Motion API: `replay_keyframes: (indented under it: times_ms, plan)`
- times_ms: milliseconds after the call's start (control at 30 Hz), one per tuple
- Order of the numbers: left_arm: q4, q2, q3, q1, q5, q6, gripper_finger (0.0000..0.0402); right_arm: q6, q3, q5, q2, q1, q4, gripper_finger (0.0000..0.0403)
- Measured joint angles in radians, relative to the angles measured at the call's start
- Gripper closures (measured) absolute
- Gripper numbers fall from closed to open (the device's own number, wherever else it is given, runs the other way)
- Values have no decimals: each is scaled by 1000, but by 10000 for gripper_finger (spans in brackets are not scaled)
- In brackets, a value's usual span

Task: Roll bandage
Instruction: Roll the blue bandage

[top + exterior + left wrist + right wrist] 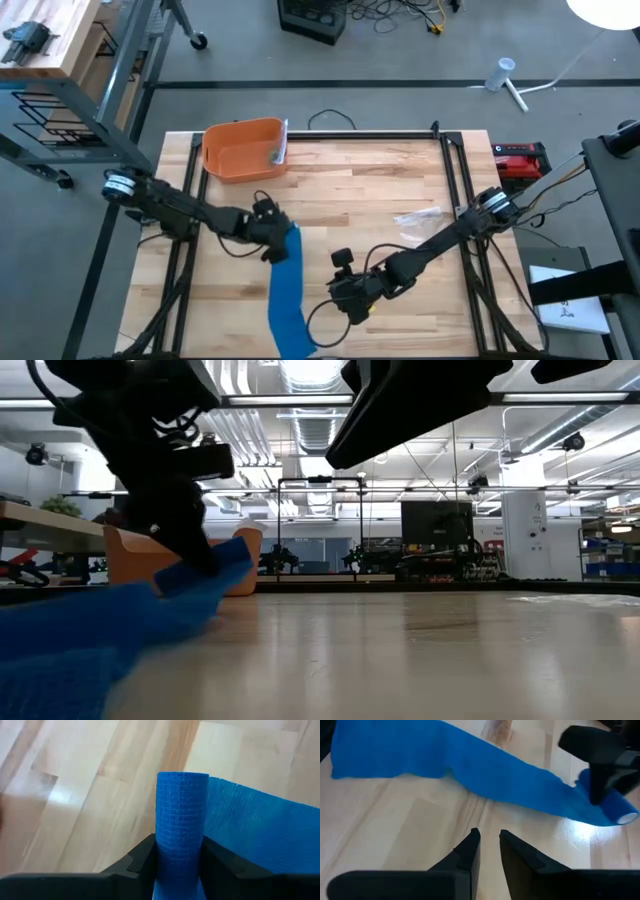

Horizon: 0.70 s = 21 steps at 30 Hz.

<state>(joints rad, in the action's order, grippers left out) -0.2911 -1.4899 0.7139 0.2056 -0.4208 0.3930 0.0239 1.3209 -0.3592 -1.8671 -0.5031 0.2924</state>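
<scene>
We see left jaws [180, 857] clamped on the bandage [288, 290] roll (tail trailing across counter [400, 190]); right jaws [487, 842] nearby, slightly parted, empty.

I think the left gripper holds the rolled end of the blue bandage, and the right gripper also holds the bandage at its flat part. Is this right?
Not quite. The left gripper does hold the rolled end of the blue bandage. But the right gripper holds nothing: the right wrist view shows its fingers close together over bare table, beside the flat part and not touching it.
</scene>
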Motion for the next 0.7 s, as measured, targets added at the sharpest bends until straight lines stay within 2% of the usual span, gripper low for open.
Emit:
replay_keyframes:
  times_ms: [300,500,567,700]
  plan:
    - [-34,1,-2,-20,11,-22,241,13,-5,0,0,11,-96,340]
    - [-51,2,-2,-21,-45,-18,199,-7,-16,0,0,19,-180,321]
    - [-106,5,14,-20,-45,-5,189,-53,-17,1,0,28,-191,313]
    - [-326,40,79,-16,-36,97,181,-148,-17,-1,0,61,-204,298]
